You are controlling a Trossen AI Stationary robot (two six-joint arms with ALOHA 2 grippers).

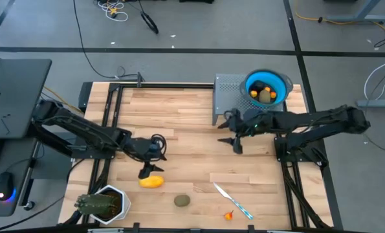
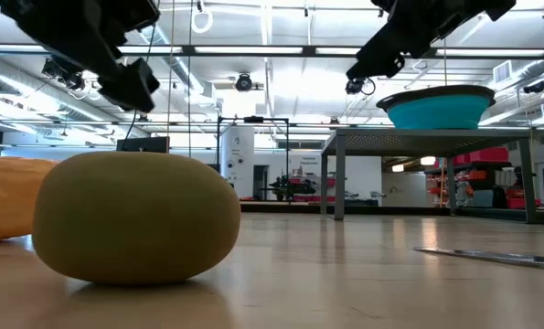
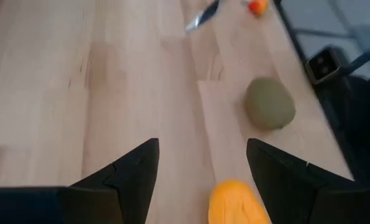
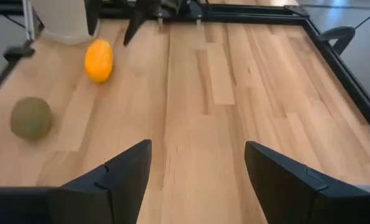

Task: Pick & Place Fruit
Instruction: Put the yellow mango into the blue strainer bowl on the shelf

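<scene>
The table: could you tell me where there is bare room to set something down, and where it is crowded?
The table's widest bare patch is the middle, between the left gripper and the right gripper, both open. The far-left corner is bare too. The near edge is crowded: plant, yellow fruit, olive fruit, knife, orange bit. The bowl fills the far-right corner.

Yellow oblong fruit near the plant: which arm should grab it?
Left. Its open gripper hovers right beside the yellow oblong fruit; the right gripper, open too, sits far across the table near the blue bowl.
</scene>
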